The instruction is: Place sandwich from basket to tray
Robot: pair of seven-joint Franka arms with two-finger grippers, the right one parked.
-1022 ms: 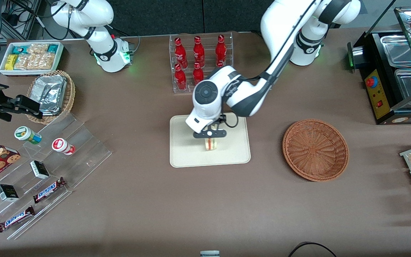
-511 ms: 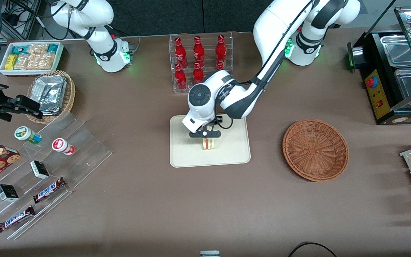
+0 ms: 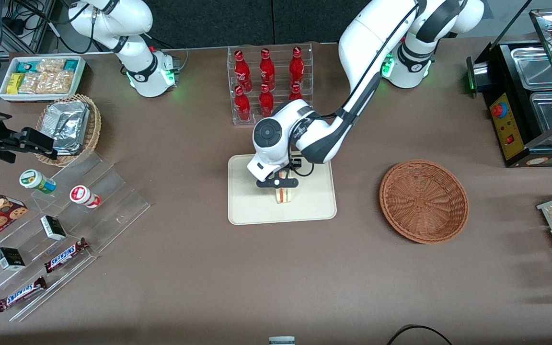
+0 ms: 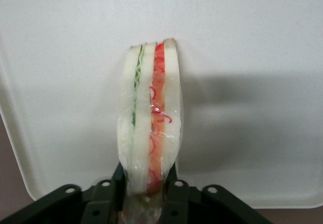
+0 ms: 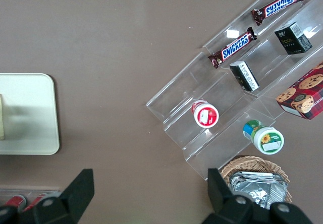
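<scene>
- One sandwich point(image 3: 284, 194) shows in the front view, over the middle of the tray point(image 3: 245, 211), with the gripper point(image 3: 278, 184) right above it; the basket point(image 3: 423, 201) sits well apart, toward the working arm's end.
- Left wrist view: the jaws are clenched on the sandwich point(image 4: 150, 133), whose cut edge faces the camera above the tray point(image 4: 262, 133).
- Right wrist view: the tray's point(image 5: 30, 113) corner is visible.

gripper point(image 4: 146, 193) fingertips in view, sandwich base cut off by frame edge (wrist cam)
</scene>
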